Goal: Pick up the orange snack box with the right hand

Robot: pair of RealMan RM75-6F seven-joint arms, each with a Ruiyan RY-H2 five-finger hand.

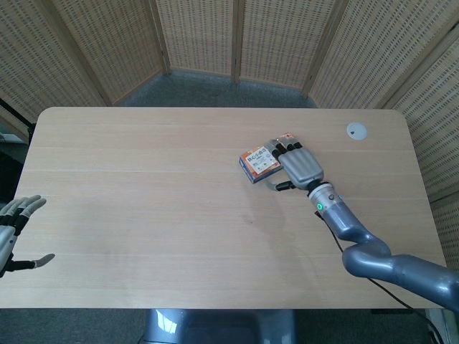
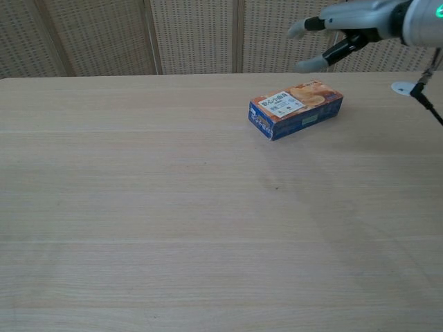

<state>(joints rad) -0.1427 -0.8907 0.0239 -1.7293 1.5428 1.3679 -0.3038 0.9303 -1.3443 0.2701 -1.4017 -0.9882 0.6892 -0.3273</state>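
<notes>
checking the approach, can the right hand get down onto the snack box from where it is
Probably yes. The right hand hovers open above the snack box, apart from it, and nothing stands between or beside them on the table.

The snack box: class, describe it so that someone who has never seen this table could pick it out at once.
On the long pale wooden table, look right of centre toward the far edge. A small oblong snack box lies flat there, beneath the raised right robot hand. Its orange top and blue sides set it apart from the small white disc near the right corner.
</notes>
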